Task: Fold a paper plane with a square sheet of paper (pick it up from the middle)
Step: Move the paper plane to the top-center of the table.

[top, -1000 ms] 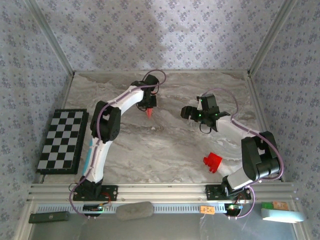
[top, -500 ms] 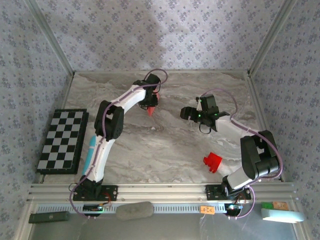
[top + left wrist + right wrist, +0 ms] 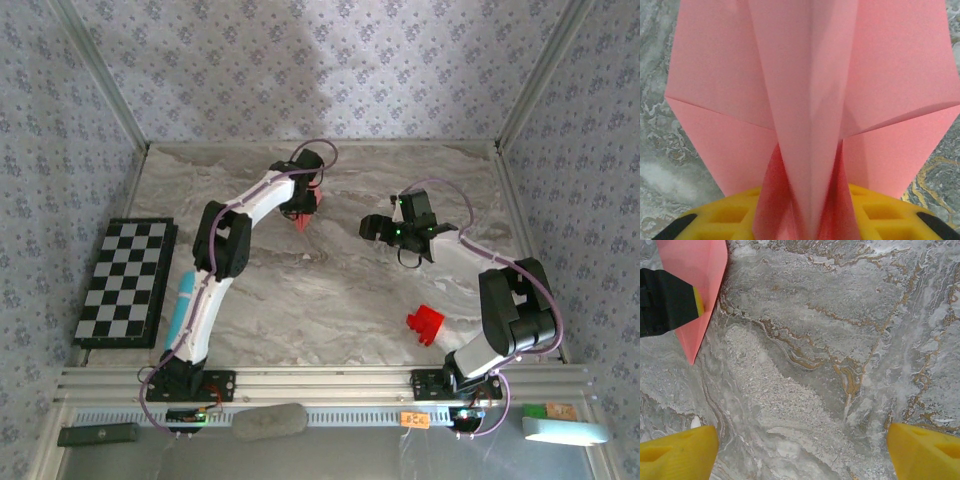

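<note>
In the top view the left gripper [image 3: 301,208] sits in the upper middle of the frame, at the end of an arm reaching far up the marble table [image 3: 330,300], and the paper plane [image 3: 300,222] shows as a small pink-red point sticking out just below it. The left wrist view is taken from right behind the plane [image 3: 810,100]: two flat pink wings spread to the left and right edges of the frame, the centre crease runs down the middle, and the folded keel drops into the gap between the yellow fingers [image 3: 725,215] at the bottom edge. The jaws stand a little apart with the keel between them, but I cannot tell whether the pads actually press on the paper or only flank it. In the right wrist view the plane [image 3: 705,265] lies in the upper left corner with its tip pointing down the frame, one black, yellow-edged finger [image 3: 665,300] of the left gripper across it. The right gripper [image 3: 372,228], just right of centre in the top view, is spread wide with nothing in it; its yellow fingertips [image 3: 677,452] sit in the two lower corners with bare marble between. A red block [image 3: 425,325] lies at lower right, a chequered board [image 3: 125,282] at the left edge
</note>
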